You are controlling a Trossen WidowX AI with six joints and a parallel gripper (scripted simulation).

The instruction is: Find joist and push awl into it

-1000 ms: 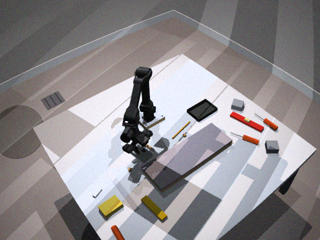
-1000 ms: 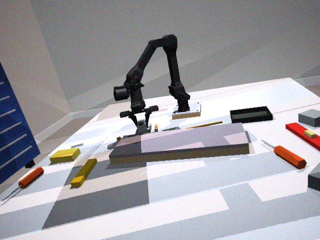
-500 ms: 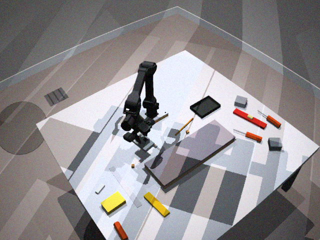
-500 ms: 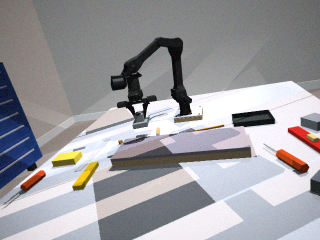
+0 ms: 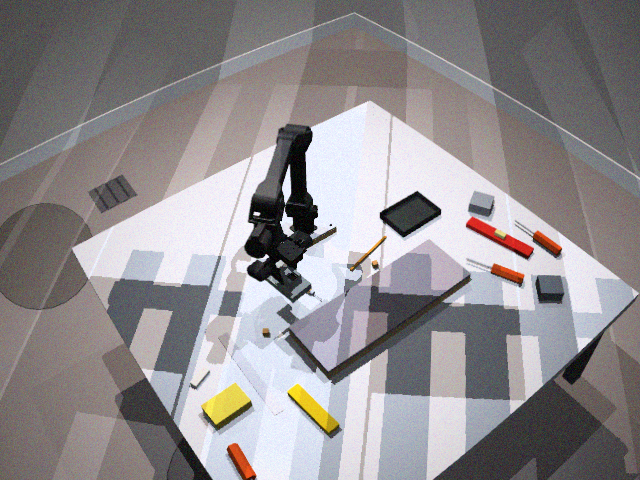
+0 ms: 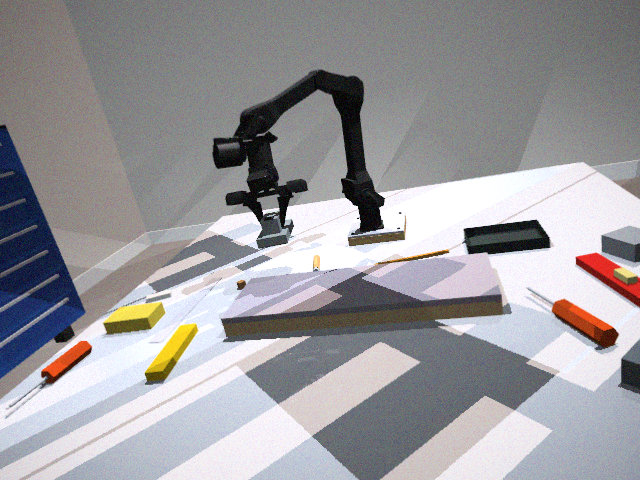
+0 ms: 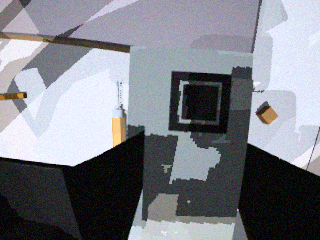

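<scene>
My gripper [image 5: 287, 274] [image 6: 270, 222] [image 7: 187, 140] is shut on the grey stud finder [image 5: 295, 290] [image 6: 273, 238] [image 7: 150, 90], which has a dark square window on top. It holds the stud finder a little above the table, just behind the panel's left end. The lilac-topped floor panel [image 5: 382, 310] [image 6: 361, 294] [image 7: 200, 25] lies flat; the joist is hidden. The awl [image 6: 316, 262] [image 7: 118, 129], with an orange handle and thin metal shaft, lies behind the panel, mostly hidden by the stud finder in the top view. The black tray [image 5: 410, 212] [image 6: 506, 238] holds nothing.
An orange pencil [image 5: 368, 253] lies between panel and tray. Small wooden cubes [image 5: 265, 331] [image 5: 374, 264] lie near the panel. Left are a yellow block [image 5: 227, 404] and yellow bar [image 5: 313, 409]. Right are a red level [image 5: 483, 231], orange-handled tools [image 5: 546, 242] [image 5: 507, 273] and grey blocks [image 5: 481, 203] [image 5: 549, 287].
</scene>
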